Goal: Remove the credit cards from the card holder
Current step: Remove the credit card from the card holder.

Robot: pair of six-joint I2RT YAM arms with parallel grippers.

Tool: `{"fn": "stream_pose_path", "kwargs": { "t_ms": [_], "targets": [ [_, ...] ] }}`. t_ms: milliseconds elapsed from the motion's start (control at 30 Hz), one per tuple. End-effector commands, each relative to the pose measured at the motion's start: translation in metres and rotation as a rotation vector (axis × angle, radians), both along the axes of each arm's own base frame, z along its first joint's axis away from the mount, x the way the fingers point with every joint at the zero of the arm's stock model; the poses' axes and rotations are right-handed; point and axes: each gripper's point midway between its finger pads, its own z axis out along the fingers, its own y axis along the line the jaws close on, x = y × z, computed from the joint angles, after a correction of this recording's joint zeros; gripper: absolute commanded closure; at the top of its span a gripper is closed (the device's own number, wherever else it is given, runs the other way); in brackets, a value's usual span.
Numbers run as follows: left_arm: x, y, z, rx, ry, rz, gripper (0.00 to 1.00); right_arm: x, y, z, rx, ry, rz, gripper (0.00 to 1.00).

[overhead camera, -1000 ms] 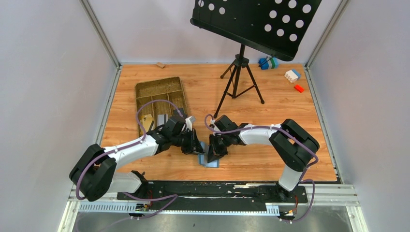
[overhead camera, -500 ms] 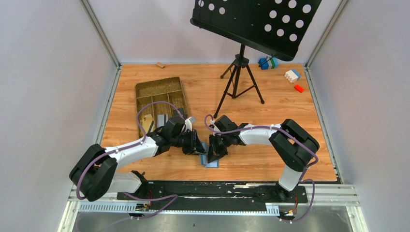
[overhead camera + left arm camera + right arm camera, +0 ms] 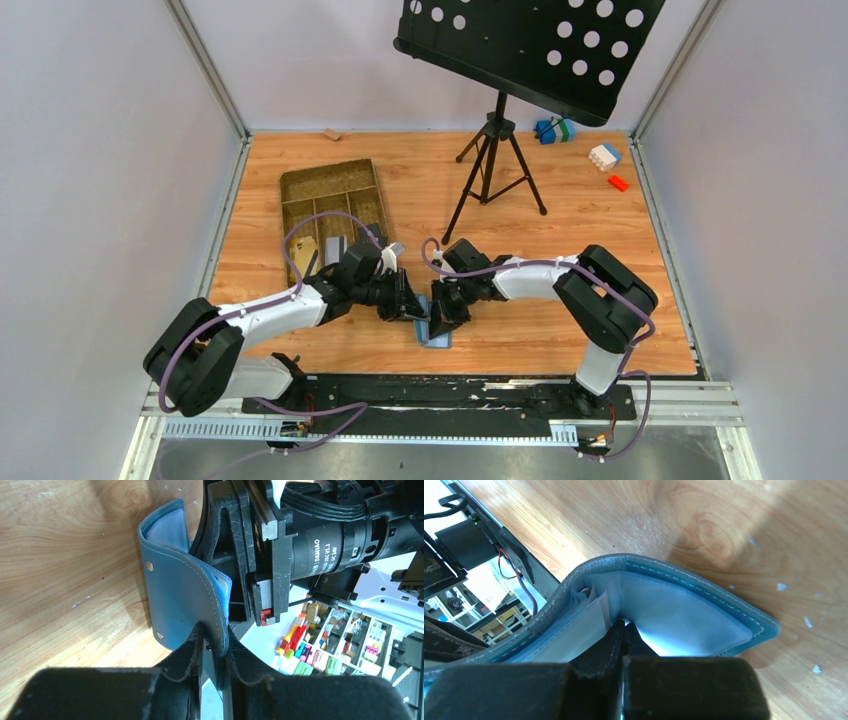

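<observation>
The blue card holder (image 3: 438,334) lies partly open on the wooden table between both arms. My left gripper (image 3: 215,641) is slightly open around one blue flap of the card holder (image 3: 175,590) and holds it up on edge. My right gripper (image 3: 624,626) is shut, its tips pushed into the fold between the pale blue inner pockets of the card holder (image 3: 684,610). Thin pale edges (image 3: 585,598) show in a pocket near the spine. No black or silvery credit card shows clearly. In the top view the left gripper (image 3: 413,308) and right gripper (image 3: 438,318) nearly touch.
A brown compartmented tray (image 3: 300,190) stands at the back left, with a tan piece (image 3: 305,250) and a grey flat piece (image 3: 335,245) in it. A black music stand on a tripod (image 3: 492,165) is behind the grippers. Toy bricks (image 3: 604,156) lie at the far right.
Both grippers and the card holder have hardly moved. The grips look the same.
</observation>
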Motion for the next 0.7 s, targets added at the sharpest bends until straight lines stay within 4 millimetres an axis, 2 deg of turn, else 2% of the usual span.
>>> {"fn": "stream_pose_path", "kwargs": {
  "t_ms": [0, 300, 500, 600, 667],
  "targets": [
    [0.003, -0.0175, 0.0322, -0.137, -0.062, -0.043, 0.81, 0.0056, 0.0177, 0.009, 0.083, -0.045, 0.039, 1.0],
    [0.0028, -0.0199, 0.0348, -0.165, -0.063, -0.045, 0.8, 0.0068, 0.023, 0.0167, 0.128, -0.043, 0.049, 1.0],
    [0.0029, -0.0193, 0.0314, -0.167, -0.056, -0.032, 0.74, 0.0046, 0.0206, 0.0184, 0.135, -0.041, 0.05, 1.0],
    [0.0019, -0.0175, 0.0292, -0.166, -0.054, -0.023, 0.74, 0.0029, 0.0193, 0.0169, 0.133, -0.037, 0.052, 1.0],
    [0.0007, -0.0158, 0.0267, -0.161, -0.051, -0.017, 0.77, 0.0014, 0.0182, 0.016, 0.131, -0.035, 0.055, 1.0]
  ]
}}
